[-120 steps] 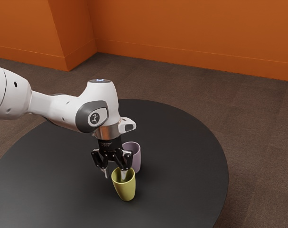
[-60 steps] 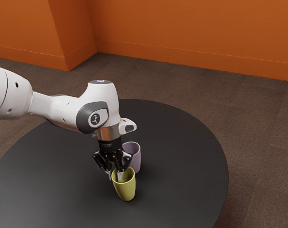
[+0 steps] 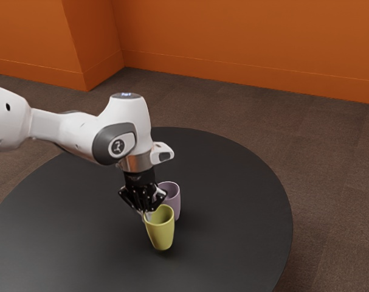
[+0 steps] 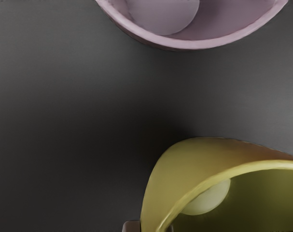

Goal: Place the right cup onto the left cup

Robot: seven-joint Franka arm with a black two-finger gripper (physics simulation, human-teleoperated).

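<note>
Yellow cup (image 3: 162, 232) higher, in hand (image 3: 147, 216)

The Franka arm (image 3: 62, 131) is cut off by the exterior view's edge; so is the round black table (image 3: 233, 182); the gripper (image 3: 146, 215) and the yellow-green cup (image 3: 162, 234) hide parts of the lilac cup (image 3: 174, 198); the mark (image 3: 118, 146) on the arm is too small to read; in the wrist view, the picture's edges crop both of the 2 cups and the 2 fingertips at the yellow-green cup's wall; that cup's underside is hidden.
</note>
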